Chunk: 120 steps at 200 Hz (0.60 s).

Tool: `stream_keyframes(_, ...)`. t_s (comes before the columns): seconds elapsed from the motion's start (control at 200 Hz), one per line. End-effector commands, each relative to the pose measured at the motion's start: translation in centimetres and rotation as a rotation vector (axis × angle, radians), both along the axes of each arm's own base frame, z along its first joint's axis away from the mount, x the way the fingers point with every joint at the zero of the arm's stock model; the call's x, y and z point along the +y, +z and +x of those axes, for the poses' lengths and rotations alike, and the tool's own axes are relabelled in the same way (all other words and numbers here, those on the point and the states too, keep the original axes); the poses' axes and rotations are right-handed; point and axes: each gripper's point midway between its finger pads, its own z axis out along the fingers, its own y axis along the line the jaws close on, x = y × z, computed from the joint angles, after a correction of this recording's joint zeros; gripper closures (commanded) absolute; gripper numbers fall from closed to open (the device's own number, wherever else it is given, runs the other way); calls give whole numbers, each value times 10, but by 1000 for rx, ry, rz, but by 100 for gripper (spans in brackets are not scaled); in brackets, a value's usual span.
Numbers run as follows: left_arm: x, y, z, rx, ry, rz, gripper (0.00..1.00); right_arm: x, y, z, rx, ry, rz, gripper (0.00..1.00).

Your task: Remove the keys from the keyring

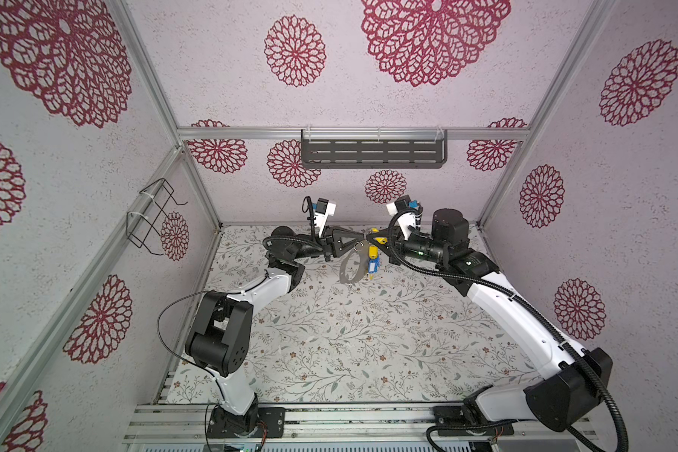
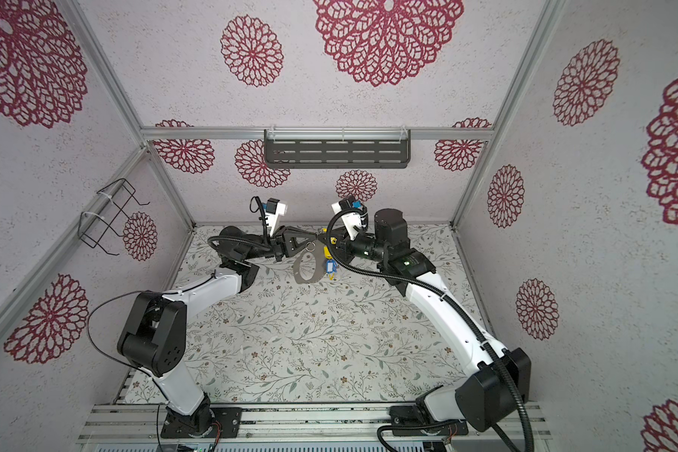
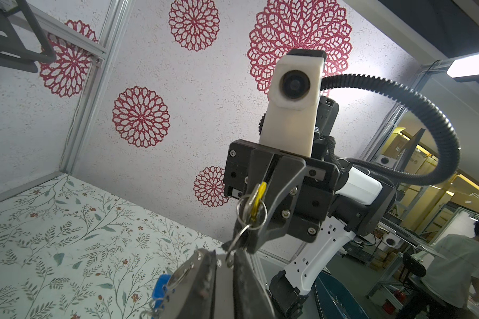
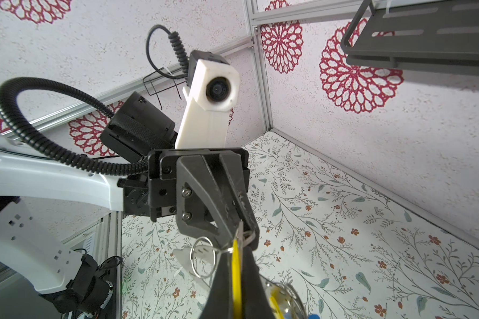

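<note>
In both top views the table (image 1: 368, 344) wears a pale covering printed with grey-green sprigs and small rust flowers. The walls are pale and rough-textured, stamped with crimson lace-like rosettes and framed in aluminium bars. A dark slotted shelf (image 1: 373, 153) hangs on the back wall and a black wire rack (image 1: 151, 219) on the left wall; both arms stand on a metal rail (image 1: 349, 418) at the near edge. The left gripper (image 1: 360, 239) and the right gripper (image 1: 372, 239) meet tip to tip over the far middle of the table; the keyring (image 1: 350, 270) hangs just under their tips, with the keys (image 1: 372, 262) at its right edge.

In the left wrist view the right gripper (image 3: 244, 240) faces the lens, its jaws closed on a yellow key (image 3: 260, 190); small split rings (image 3: 250, 210) dangle from that key. The left gripper's own fingers (image 3: 208, 279) stand a narrow gap apart with one ring at their tips; whether they pinch it I cannot tell. The keyring (image 3: 186, 292) lies beside one finger, and a blue key (image 3: 162, 285) hangs from it. Past the enclosure's open side a person (image 3: 459, 265) stands in a room under a ceiling lamp (image 3: 470, 67).

In the right wrist view the yellow key (image 4: 237, 276) sits clamped between the right gripper's own fingers. The left gripper (image 4: 244, 234) shows jaws nearly together; the flowered surface runs into the wall corner, with the shelf (image 4: 426, 36) above.
</note>
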Motion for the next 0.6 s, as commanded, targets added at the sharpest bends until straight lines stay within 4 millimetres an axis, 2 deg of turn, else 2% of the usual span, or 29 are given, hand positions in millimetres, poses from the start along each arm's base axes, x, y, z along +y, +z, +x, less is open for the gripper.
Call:
stream_keyframes(0.0,-7,6,-2,-35,-21,-11,83,0,32,-3,-79,18,63,100)
stream_keyframes(0.16,-12,5,-2,-35,-32,-12,85,0,30,-3,-72,22,64,100)
stream_keyframes(0.35,-12,5,-4,-30,-44,-7,100,-2,30,-3,-75,14,65,100)
stream_keyframes(0.595,-8,9,-6,-37,-38,-10,100,-11,25,0,-67,-18,59,100)
